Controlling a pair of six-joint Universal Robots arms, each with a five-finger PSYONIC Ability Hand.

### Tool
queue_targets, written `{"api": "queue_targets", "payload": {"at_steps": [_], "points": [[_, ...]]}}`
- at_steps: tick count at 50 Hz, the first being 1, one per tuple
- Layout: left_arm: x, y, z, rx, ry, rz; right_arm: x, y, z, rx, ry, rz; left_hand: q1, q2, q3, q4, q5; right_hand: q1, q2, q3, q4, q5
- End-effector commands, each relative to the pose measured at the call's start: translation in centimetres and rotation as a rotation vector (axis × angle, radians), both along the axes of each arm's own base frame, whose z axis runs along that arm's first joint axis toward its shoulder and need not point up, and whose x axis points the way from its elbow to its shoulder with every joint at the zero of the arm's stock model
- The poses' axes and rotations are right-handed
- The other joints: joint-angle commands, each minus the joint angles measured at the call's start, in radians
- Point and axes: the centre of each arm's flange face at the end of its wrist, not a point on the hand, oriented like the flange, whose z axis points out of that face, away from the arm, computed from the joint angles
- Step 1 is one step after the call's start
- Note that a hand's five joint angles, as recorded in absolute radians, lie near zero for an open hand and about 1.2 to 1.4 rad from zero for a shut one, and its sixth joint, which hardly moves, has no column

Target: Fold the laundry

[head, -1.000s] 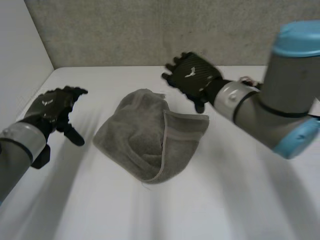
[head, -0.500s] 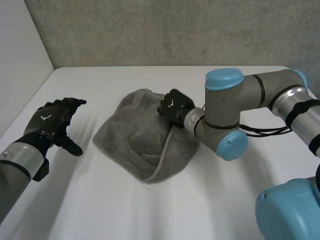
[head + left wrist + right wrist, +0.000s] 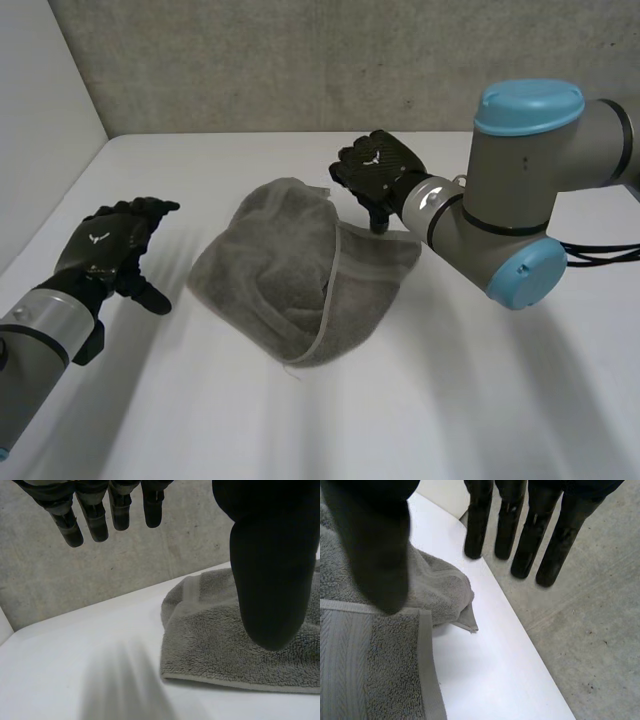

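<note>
A grey towel (image 3: 300,270) lies crumpled in the middle of the white table (image 3: 450,400), its right part folded over with a banded hem showing. My right hand (image 3: 375,170) hovers over the towel's far right corner with nothing in it. Its wrist view shows straight fingers (image 3: 520,525) and the thumb (image 3: 375,545) apart above the towel's hem (image 3: 370,655). My left hand (image 3: 105,245) stays off the towel's left side, open above bare table. In its wrist view the fingers (image 3: 95,515) are spread and the towel's edge (image 3: 225,635) lies under the thumb (image 3: 270,570).
A concrete wall (image 3: 300,60) stands right behind the table's far edge. A white side panel (image 3: 40,120) closes off the left. Bare table stretches in front of the towel and to both sides.
My right hand dipped onto the towel's far right part half a second ago and has since lifted back to the far right corner, holding nothing. The left hand has barely moved.
</note>
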Motion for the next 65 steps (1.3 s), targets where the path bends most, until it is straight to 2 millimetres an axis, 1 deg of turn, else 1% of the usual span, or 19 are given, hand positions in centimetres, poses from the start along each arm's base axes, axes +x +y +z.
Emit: {"api": "queue_targets", "payload": {"at_steps": [1, 4, 6, 9, 16, 18, 19, 20, 21, 22, 24, 28, 33, 35, 40, 44, 53, 60, 65], "points": [[-0.4, 0.4, -0.3, 0.009, -0.001, -0.015, 1.1, -1.1, -3.4, 0.014, 0.025, 0.020, 0.001, 0.009, -0.005, 0.009, -0.032, -0.108, -0.105, -0.108, -0.114, -0.095], [-0.4, 0.5, -0.3, 0.006, -0.001, -0.015, 1.5, -1.5, -4.0, 0.015, 0.026, 0.021, 0.001, 0.009, -0.005, 0.009, -0.032, -0.105, -0.102, -0.105, -0.111, -0.092], [-0.4, 0.4, -0.3, 0.003, 0.000, -0.015, 1.9, -2.0, -5.9, 0.061, 0.052, 0.024, 0.001, 0.009, -0.005, 0.009, -0.032, -0.099, -0.096, -0.099, -0.105, -0.087], [-0.4, 0.4, -0.4, -0.002, 0.000, -0.015, 2.2, -2.5, -7.3, 0.095, 0.071, 0.026, 0.001, 0.009, -0.005, 0.009, -0.032, -0.099, -0.096, -0.099, -0.105, -0.087], [-0.4, 0.4, -0.6, -0.005, -0.001, -0.015, 2.5, -3.0, -8.9, 0.127, 0.080, 0.020, 0.001, 0.009, -0.005, 0.009, -0.032, -0.058, -0.055, -0.059, -0.064, -0.046], [-0.4, 0.4, -0.6, -0.005, -0.001, -0.017, 2.6, -3.0, -9.0, 0.128, 0.081, 0.020, 0.001, 0.009, -0.005, 0.009, -0.032, 0.050, 0.054, 0.050, 0.044, 0.063], [-0.4, 0.4, -0.6, -0.005, -0.001, -0.017, 2.6, -3.0, -8.8, 0.126, 0.078, 0.020, 0.001, 0.009, -0.005, 0.009, -0.032, 0.216, 0.219, 0.216, 0.210, 0.229], [-0.4, 0.4, -0.6, -0.004, -0.001, -0.017, 2.6, -3.0, -8.4, 0.122, 0.073, 0.017, 0.001, 0.009, -0.005, 0.009, -0.032, 0.535, 0.538, 0.534, 0.529, 0.547], [-0.4, 0.4, -0.6, -0.004, -0.001, -0.017, 2.6, -3.0, -8.4, 0.122, 0.073, 0.017, 0.001, 0.009, -0.005, 0.009, -0.032, 0.538, 0.541, 0.538, 0.532, 0.550], [-0.4, 0.4, -0.6, -0.004, -0.001, -0.017, 2.6, -3.0, -7.8, 0.116, 0.063, 0.016, 0.001, 0.009, -0.005, 0.009, -0.032, 0.770, 0.774, 0.770, 0.764, 0.783], [-0.4, 0.4, -0.6, -0.004, -0.001, -0.017, 2.6, -3.0, -6.8, 0.108, 0.042, 0.013, 0.001, 0.009, -0.005, 0.009, -0.032, 0.859, 0.862, 0.859, 0.853, 0.872], [-0.4, 0.4, -0.7, -0.002, -0.001, -0.017, 1.9, -3.1, -3.3, 0.126, -0.054, -0.019, 0.001, 0.009, -0.005, 0.009, -0.032, 0.860, 0.863, 0.860, 0.854, 0.872], [-0.4, 0.4, -0.7, -0.001, -0.001, -0.018, 1.3, -2.2, -0.7, 0.142, -0.099, -0.031, 0.001, 0.009, -0.005, 0.009, -0.032, 0.860, 0.863, 0.860, 0.854, 0.872], [-0.5, 0.4, -0.7, -0.001, -0.001, -0.020, 0.2, -1.4, 0.9, 0.150, -0.105, -0.044, 0.001, 0.009, -0.005, 0.009, -0.032, 0.860, 0.863, 0.860, 0.854, 0.872], [-0.8, 0.7, -0.9, 0.008, -0.002, -0.034, -1.1, -0.5, 2.4, 0.147, -0.109, -0.057, 0.001, 0.009, -0.005, 0.009, -0.032, 0.860, 0.863, 0.860, 0.854, 0.872], [-0.9, 0.7, -1.0, 0.012, -0.001, -0.040, -2.9, 0.5, 5.5, 0.094, -0.154, -0.082, 0.001, 0.009, -0.005, 0.009, -0.032, 0.860, 0.863, 0.860, 0.854, 0.872], [-3.1, 2.1, -3.0, 0.087, 0.008, -0.201, -5.0, 2.5, 11.8, 0.055, -0.307, -0.107, 0.001, 0.009, -0.005, 0.009, -0.032, 0.860, 0.863, 0.860, 0.854, 0.872], [-4.0, 1.8, -4.2, 0.106, -0.001, -0.243, -5.8, 4.2, 12.9, 0.086, -0.330, -0.109, 0.001, 0.009, -0.005, 0.009, -0.032, 0.860, 0.863, 0.860, 0.854, 0.872], [-5.3, 0.3, -4.4, 0.046, 0.013, -0.265, -6.5, 5.9, 13.5, 0.100, -0.319, -0.105, 0.001, 0.010, -0.005, 0.010, -0.031, 0.860, 0.863, 0.860, 0.854, 0.872]]}}
